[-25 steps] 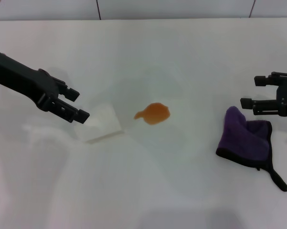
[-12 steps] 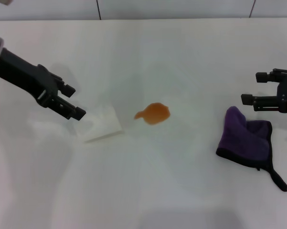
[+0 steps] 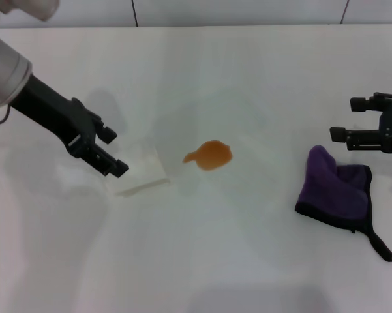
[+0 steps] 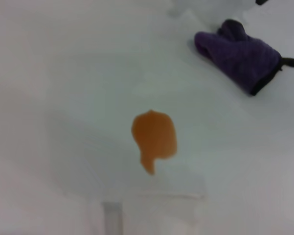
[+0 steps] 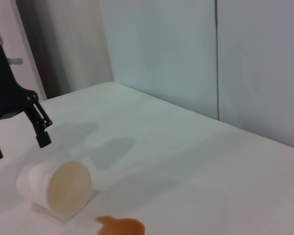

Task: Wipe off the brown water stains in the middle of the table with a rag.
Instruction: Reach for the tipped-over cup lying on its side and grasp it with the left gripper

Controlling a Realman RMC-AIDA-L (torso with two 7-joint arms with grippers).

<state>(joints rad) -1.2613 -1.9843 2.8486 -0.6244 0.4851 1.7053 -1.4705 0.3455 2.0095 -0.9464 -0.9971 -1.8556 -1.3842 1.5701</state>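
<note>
The brown water stains point(image 3: 209, 155) lie in the middle of the white table point(image 3: 248, 261); they also show in the left wrist view point(image 4: 154, 136) and the right wrist view point(image 5: 121, 226). The purple rag point(image 3: 336, 189) lies crumpled at the right, with its black tab pointing to the front; it also shows in the left wrist view point(image 4: 239, 54). My right gripper point(image 3: 346, 119) is open and empty, just behind the rag. My left gripper point(image 3: 115, 153) is open and empty, left of the stain; it also shows in the right wrist view point(image 5: 19, 147).
A translucent whitish cup point(image 3: 140, 171) lies on its side right beside my left gripper, between it and the stain; the right wrist view shows its beige inside point(image 5: 56, 188). A grey wall runs along the table's far edge.
My left arm has swung, and its gripper has moved slightly toward the front, close to the lying cup. My right gripper moved slightly away from the rag, then held. Rag and stain are unmoved.
</note>
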